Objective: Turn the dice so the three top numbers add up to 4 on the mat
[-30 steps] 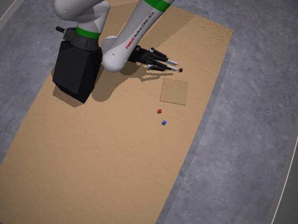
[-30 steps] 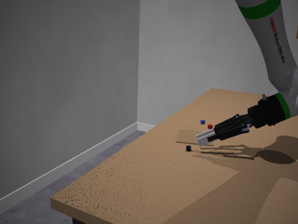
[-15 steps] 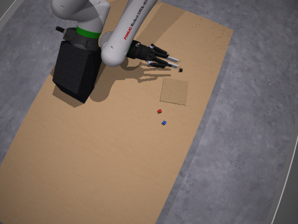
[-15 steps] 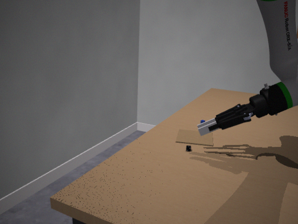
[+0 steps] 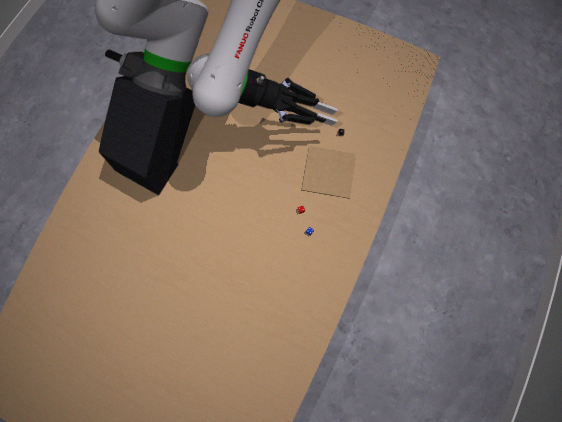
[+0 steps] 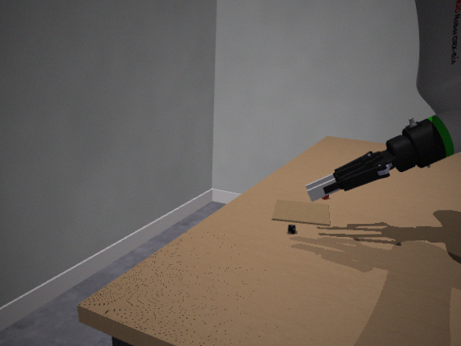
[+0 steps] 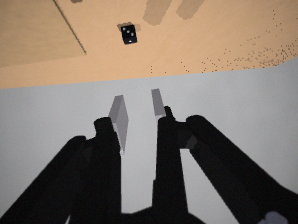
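dice, three, all seen off the mat (image 5: 328,172) (image 6: 301,212) (image 7: 30,35), on the wooden table (image 5: 200,300) (image 6: 246,295) (image 7: 165,55). black die (image 5: 341,132) (image 6: 291,229) (image 7: 129,34) noted just beside one mat edge, on the gripper's side; white pips shown in the wrist view, top number cannot be told. red die (image 5: 301,209) (image 6: 326,198) and blue die (image 5: 310,231) placed near each other past the opposite edge, red nearer the mat; in the exterior view red is mostly hidden by the fingertips. robotiq 2f-140 gripper (image 5: 328,114) (image 6: 320,188) (image 7: 139,104) held tilted above the table; jaws parted by a narrow gap, nothing grasped. mat laid flat.

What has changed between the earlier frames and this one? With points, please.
The gripper (image 5: 336,116) (image 6: 310,193) (image 7: 139,104) has risen and drawn off from the black die (image 5: 341,132) (image 6: 291,229) (image 7: 129,34), taking nothing. All three dice, including red (image 5: 301,209) (image 6: 326,198) and blue (image 5: 310,231), and the mat (image 5: 328,172) (image 6: 301,212) (image 7: 30,35) stayed put.
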`<state>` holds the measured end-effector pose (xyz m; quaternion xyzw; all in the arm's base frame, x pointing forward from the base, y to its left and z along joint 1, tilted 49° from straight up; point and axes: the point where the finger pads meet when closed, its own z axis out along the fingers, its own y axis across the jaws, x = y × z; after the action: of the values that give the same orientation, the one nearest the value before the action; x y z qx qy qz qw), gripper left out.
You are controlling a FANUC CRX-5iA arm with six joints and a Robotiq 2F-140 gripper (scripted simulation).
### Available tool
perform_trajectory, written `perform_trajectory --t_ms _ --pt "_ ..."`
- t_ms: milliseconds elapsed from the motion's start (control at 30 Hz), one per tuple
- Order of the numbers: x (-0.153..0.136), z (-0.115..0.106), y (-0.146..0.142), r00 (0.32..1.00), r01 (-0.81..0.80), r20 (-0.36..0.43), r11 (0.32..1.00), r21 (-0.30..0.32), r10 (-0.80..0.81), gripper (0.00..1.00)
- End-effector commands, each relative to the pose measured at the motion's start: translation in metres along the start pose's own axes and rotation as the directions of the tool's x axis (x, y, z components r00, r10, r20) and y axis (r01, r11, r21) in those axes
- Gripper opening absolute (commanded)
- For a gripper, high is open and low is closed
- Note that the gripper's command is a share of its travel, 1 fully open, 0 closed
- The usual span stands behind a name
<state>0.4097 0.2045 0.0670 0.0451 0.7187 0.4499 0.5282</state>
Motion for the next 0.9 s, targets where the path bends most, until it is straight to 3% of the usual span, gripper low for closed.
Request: perform_trajectory --t_ms 0,167,233,333,733,800,867 --pt "0.0 0.002 0.001 0.999 -0.003 -0.041 1.0 -0.007 0.003 0.19" --pt "-0.007 0.005 -0.002 0.989 0.0 -0.15 1.0 0.003 0.0 0.19" --pt "-0.007 0.005 -0.002 0.989 0.0 -0.15 1.0 0.003 0.0 0.19" --pt "-0.016 0.01 -0.003 0.967 0.002 -0.256 1.0 0.005 0.0 0.19" --pt "-0.029 0.017 -0.001 0.903 -0.001 -0.43 1.0 0.001 0.002 0.19" --pt "-0.029 0.017 -0.001 0.903 -0.001 -0.43 1.0 0.001 0.002 0.19" --pt "-0.035 0.019 -0.001 0.871 -0.001 -0.492 1.0 0.002 0.002 0.19"
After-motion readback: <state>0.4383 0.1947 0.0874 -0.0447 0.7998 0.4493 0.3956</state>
